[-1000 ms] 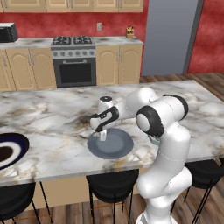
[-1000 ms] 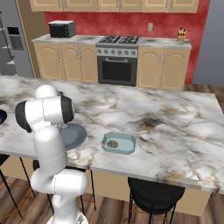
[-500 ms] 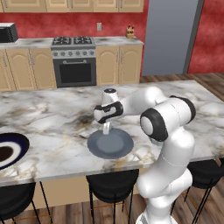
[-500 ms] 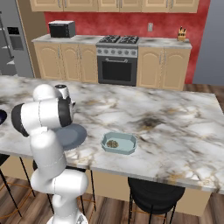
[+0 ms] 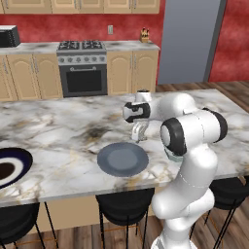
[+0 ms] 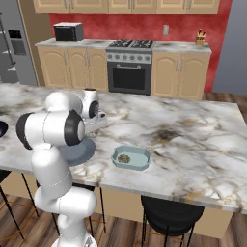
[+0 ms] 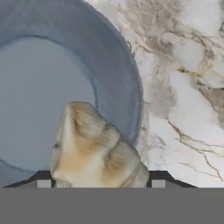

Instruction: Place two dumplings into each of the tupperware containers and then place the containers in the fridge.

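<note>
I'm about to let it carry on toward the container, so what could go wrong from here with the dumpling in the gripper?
The dumpling sits between the fingers of the gripper, lumpy and uneven, so it may slip during the swing and land on the grey plate or the marble counter.

The pale blue container is shallow and already holds one dumpling; a release from too high could bounce the piece out.

A low approach might nudge the container toward the counter edge.

kitchen | stove [image 5: 81, 46] + oven [image 5: 83, 80] | wood cabinets [image 6: 176, 75] | marble island [image 6: 193, 140]
</note>
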### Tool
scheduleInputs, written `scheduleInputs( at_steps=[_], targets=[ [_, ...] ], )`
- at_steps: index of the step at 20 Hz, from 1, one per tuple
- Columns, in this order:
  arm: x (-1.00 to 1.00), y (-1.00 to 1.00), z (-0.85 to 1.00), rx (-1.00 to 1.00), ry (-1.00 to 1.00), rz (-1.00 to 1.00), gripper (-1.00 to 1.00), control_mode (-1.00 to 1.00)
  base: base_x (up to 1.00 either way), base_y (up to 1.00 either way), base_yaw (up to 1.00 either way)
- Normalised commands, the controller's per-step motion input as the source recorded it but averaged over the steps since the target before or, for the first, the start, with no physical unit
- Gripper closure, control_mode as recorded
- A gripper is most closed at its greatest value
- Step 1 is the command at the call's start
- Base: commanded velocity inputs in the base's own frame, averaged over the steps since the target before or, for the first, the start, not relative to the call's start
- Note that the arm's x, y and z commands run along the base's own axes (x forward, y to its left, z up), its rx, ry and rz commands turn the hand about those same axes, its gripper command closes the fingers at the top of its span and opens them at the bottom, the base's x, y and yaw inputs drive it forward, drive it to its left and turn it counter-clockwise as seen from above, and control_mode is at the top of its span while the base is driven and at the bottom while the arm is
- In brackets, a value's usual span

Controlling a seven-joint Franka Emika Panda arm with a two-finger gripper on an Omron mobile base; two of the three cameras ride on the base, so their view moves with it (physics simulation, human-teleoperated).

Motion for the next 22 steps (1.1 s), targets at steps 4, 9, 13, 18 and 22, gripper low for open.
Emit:
scheduleInputs(
  at_steps=[4,9,13,18,22],
  targets=[
    [-0.11,-1.0,0.06,0.0,0.23,-0.33,1.0,-1.0,0.0,0.0,0.0],
    [-0.15,-0.67,0.09,-0.04,0.2,-0.32,1.0,-1.0,0.0,0.0,0.0],
    [-0.14,-0.1,0.23,-0.1,0.08,-0.15,1.0,-1.0,0.0,0.0,0.0],
    [-0.23,-0.52,0.03,-0.09,0.06,-0.16,1.0,-1.0,0.0,0.0,0.0],
    [-0.07,-0.84,-0.01,-0.03,0.09,-0.16,1.0,-1.0,0.0,0.0,0.0]
  ],
)
